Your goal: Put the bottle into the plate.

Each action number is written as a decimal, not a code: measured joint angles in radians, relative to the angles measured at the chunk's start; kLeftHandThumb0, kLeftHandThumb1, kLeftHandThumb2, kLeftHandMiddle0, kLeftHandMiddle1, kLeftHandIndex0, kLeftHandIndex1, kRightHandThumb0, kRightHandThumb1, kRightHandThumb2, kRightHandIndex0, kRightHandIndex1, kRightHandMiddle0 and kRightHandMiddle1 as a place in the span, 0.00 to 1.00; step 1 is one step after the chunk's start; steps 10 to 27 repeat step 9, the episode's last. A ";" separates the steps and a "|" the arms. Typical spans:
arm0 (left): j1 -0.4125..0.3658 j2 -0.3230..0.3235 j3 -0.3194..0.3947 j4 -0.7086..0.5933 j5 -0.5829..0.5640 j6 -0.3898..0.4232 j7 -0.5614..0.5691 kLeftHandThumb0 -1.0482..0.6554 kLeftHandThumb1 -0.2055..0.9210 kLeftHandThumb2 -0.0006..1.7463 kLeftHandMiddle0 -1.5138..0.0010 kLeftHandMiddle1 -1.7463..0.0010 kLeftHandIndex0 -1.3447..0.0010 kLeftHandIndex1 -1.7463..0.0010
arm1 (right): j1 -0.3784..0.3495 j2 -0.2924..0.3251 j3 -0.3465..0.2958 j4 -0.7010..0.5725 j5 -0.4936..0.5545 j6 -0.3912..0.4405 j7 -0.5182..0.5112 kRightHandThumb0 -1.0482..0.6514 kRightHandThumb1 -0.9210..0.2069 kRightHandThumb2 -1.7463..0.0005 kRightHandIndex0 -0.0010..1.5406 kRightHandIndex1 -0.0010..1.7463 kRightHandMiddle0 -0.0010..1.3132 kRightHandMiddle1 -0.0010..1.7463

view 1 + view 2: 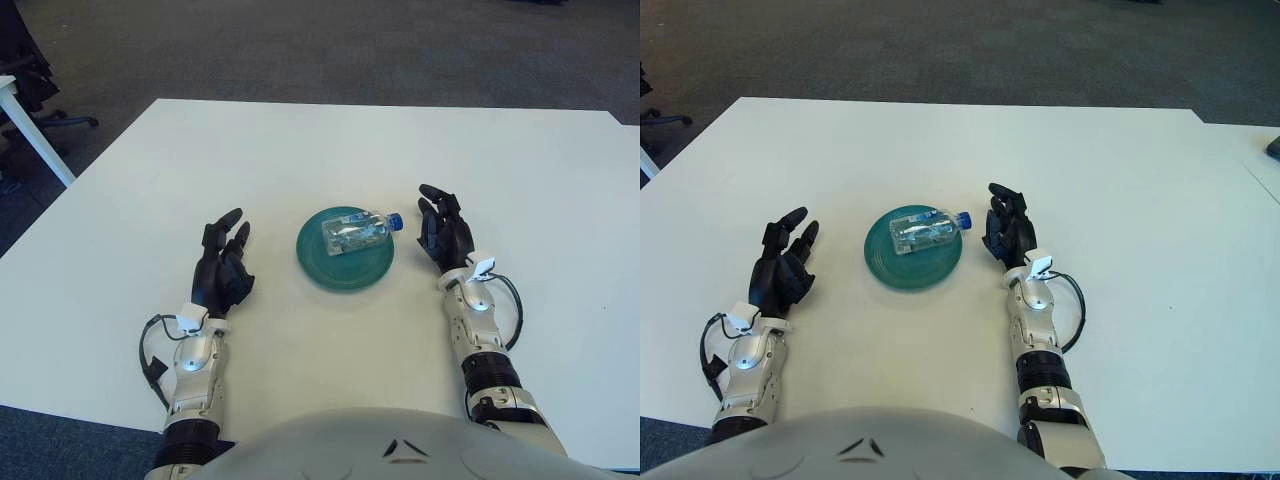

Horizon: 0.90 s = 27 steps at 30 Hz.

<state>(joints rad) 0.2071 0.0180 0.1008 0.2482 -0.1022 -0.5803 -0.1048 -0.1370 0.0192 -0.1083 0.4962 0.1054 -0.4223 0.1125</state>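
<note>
White table point(300, 140) w/ green plate point(345, 262) near centre, lying directly on top

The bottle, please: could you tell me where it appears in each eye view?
Left eye view: the bottle lies right of centre, on the far part of the green plate.
Right eye view: left of centre, on the plate too.
Shared landmark: its blue cap points toward the right hand.

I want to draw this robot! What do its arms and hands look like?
Each hand, the left hand and the right hand, is black with three chunky jointed fingers. A small white tab sits at each wrist. The forearms are silver-grey metal with darker black rings nearer the elbow, and a thin black cable loops out beside each forearm.
</note>
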 measured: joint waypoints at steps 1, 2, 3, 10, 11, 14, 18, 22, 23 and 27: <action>0.000 0.000 0.000 0.000 0.000 0.002 0.001 0.11 1.00 0.57 0.70 0.99 0.97 0.48 | 0.000 0.001 0.000 0.001 -0.001 -0.002 -0.002 0.31 0.00 0.62 0.39 0.19 0.10 0.52; 0.000 0.000 0.000 -0.001 0.001 0.005 0.003 0.11 1.00 0.57 0.70 0.99 0.97 0.48 | 0.000 0.002 0.000 0.001 -0.002 -0.005 -0.004 0.31 0.00 0.62 0.39 0.19 0.10 0.52; 0.000 0.000 0.000 -0.001 0.001 0.007 0.005 0.11 1.00 0.57 0.70 0.99 0.97 0.48 | 0.001 0.002 0.000 0.002 -0.003 -0.007 -0.007 0.31 0.00 0.62 0.39 0.19 0.11 0.52; 0.000 0.000 0.000 -0.002 0.001 0.017 0.007 0.12 1.00 0.56 0.71 0.99 0.98 0.48 | 0.001 0.004 0.001 0.006 -0.006 -0.016 -0.013 0.31 0.00 0.61 0.38 0.18 0.12 0.53; 0.000 0.000 0.000 -0.002 0.001 0.017 0.007 0.12 1.00 0.56 0.71 0.99 0.98 0.48 | 0.001 0.004 0.001 0.006 -0.006 -0.016 -0.013 0.31 0.00 0.61 0.38 0.18 0.12 0.53; 0.000 0.000 0.000 -0.002 0.001 0.017 0.007 0.12 1.00 0.56 0.71 0.99 0.98 0.48 | 0.001 0.004 0.001 0.006 -0.006 -0.016 -0.013 0.31 0.00 0.61 0.38 0.18 0.12 0.53; 0.000 0.000 0.000 -0.002 0.001 0.017 0.007 0.12 1.00 0.56 0.71 0.99 0.98 0.48 | 0.001 0.004 0.001 0.006 -0.006 -0.016 -0.013 0.31 0.00 0.61 0.38 0.18 0.12 0.53; 0.000 0.000 0.000 -0.002 0.001 0.017 0.007 0.12 1.00 0.56 0.71 0.99 0.98 0.48 | 0.001 0.004 0.001 0.006 -0.006 -0.016 -0.013 0.31 0.00 0.61 0.38 0.18 0.12 0.53; 0.000 0.000 0.000 -0.002 0.001 0.017 0.007 0.12 1.00 0.56 0.71 0.99 0.98 0.48 | 0.001 0.004 0.001 0.006 -0.006 -0.016 -0.013 0.31 0.00 0.61 0.38 0.18 0.12 0.53; 0.000 0.000 0.000 -0.002 0.001 0.017 0.007 0.12 1.00 0.56 0.71 0.99 0.98 0.48 | 0.001 0.004 0.001 0.006 -0.006 -0.016 -0.013 0.31 0.00 0.61 0.38 0.18 0.12 0.53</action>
